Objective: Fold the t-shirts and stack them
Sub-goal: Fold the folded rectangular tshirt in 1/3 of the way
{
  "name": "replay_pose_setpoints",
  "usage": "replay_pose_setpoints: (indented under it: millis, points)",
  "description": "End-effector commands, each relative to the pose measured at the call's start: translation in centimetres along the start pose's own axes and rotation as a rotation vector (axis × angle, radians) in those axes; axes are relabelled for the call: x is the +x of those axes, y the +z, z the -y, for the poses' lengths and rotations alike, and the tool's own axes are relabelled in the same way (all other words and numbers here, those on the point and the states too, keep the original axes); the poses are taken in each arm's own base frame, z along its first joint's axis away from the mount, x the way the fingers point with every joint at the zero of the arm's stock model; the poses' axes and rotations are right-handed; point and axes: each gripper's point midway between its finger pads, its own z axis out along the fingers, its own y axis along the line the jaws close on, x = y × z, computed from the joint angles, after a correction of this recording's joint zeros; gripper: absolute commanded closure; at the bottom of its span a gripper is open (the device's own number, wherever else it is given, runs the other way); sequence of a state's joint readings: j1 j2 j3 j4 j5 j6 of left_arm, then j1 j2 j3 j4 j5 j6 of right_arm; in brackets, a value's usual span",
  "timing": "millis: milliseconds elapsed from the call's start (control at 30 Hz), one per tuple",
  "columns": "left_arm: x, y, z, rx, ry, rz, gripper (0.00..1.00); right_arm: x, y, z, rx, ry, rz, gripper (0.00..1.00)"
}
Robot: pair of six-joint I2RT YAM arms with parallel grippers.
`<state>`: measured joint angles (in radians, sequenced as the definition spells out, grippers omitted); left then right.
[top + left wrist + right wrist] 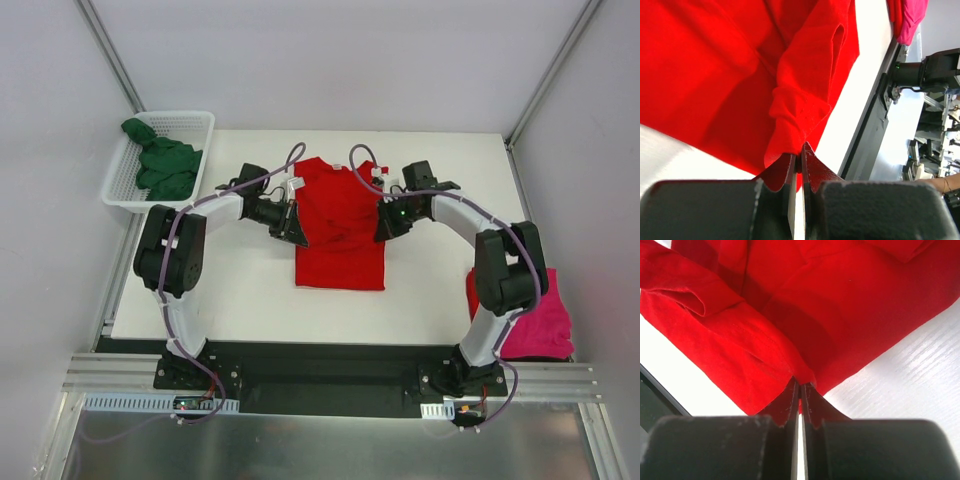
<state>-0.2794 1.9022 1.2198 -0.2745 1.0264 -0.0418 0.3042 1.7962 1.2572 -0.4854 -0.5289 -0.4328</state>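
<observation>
Slippage is the risk: the left claw (pixel 799 150) and right claw (pixel 800 387) each pinch only a thin edge of the red shirt (pixel 340 250), so an uneven pull could skew the fold.

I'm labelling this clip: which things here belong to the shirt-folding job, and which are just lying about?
For the job: red t-shirt, gripped by left pincer and right pincer; pink t-shirt; green t-shirt.
Lying about: white basket, holding the green t-shirt; table.
</observation>
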Motion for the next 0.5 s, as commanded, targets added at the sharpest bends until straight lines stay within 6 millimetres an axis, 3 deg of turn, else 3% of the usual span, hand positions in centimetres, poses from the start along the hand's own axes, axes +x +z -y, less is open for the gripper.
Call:
replay_pose_setpoints:
  millis: [0,467]
  points:
    - [-1.3,-0.3,-0.5,-0.003,0.068,0.015,1.0,-2.1,-0.3,0.6,0.016,-0.051,0.045,0.99]
    - [-1.3,0.4,-2.0,-0.01,0.063,-0.005,1.0,-2.2,0.9,1.5,0.02,-0.058,0.024,0.99]
